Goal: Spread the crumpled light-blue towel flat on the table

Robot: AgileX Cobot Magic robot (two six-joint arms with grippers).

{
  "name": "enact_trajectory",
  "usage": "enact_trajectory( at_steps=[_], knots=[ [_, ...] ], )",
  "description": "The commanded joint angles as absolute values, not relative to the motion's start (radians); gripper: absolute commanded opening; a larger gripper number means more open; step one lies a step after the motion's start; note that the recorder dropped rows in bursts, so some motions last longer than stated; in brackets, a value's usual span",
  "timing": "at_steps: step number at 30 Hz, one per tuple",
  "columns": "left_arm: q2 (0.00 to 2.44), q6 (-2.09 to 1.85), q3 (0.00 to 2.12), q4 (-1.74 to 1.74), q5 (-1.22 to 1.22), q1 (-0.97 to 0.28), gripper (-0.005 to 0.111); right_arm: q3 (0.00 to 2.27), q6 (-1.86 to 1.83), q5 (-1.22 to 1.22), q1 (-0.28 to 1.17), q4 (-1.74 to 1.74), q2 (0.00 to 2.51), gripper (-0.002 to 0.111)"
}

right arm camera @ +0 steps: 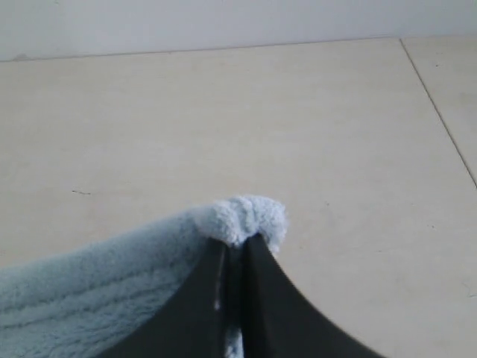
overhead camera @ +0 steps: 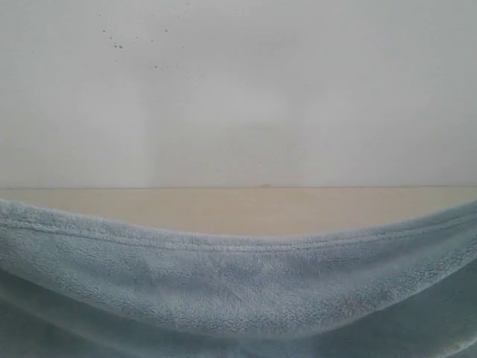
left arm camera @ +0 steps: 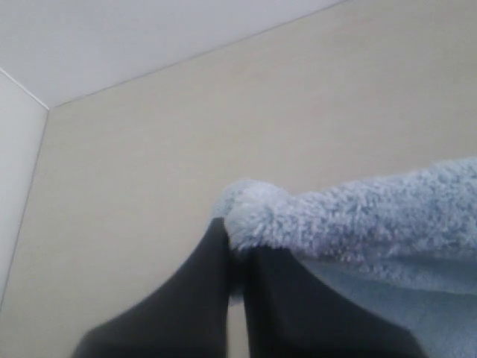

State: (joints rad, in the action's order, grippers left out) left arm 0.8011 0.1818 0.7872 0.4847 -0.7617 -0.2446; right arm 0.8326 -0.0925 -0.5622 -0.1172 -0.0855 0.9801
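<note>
Your left fingers [left arm camera: 195,302] and right fingers [right arm camera: 277,302] each clamp a towel [overhead camera: 238,287] corner. Its long axis runs left to right, sagging over the bench [overhead camera: 238,210].

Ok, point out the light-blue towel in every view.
Exterior view: towel sags across the bottom, hem uppermost, table behind.
Left wrist view: towel at one side, bunched tip pinched in the left gripper.
Right wrist view: towel, bunched tip pinched in the right gripper.
Shared landmark: the seam where the table meets the white wall.
</note>
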Motion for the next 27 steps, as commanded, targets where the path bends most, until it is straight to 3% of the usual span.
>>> enact_trajectory(
  at_steps=[1, 9, 20, 27],
  knots=[
    [0.716, 0.18, 0.792, 0.477, -0.811, -0.245, 0.004, 0.826, -0.077, -0.566, -0.099, -0.041, 0.908, 0.0],
    [0.571, 0.125, 0.792, 0.385, -0.868, -0.245, 0.004, 0.826, 0.396, -0.715, 0.078, 0.634, 0.622, 0.0],
    [0.515, 0.05, 0.875, 0.302, -0.949, -0.245, 0.004, 0.826, 0.4, -0.88, 0.18, 0.724, 0.471, 0.0],
    [0.611, 0.042, 0.889, 0.287, -0.933, -0.245, 0.004, 0.826, 0.39, -0.848, 0.21, 0.741, 0.587, 0.0]
  ],
)
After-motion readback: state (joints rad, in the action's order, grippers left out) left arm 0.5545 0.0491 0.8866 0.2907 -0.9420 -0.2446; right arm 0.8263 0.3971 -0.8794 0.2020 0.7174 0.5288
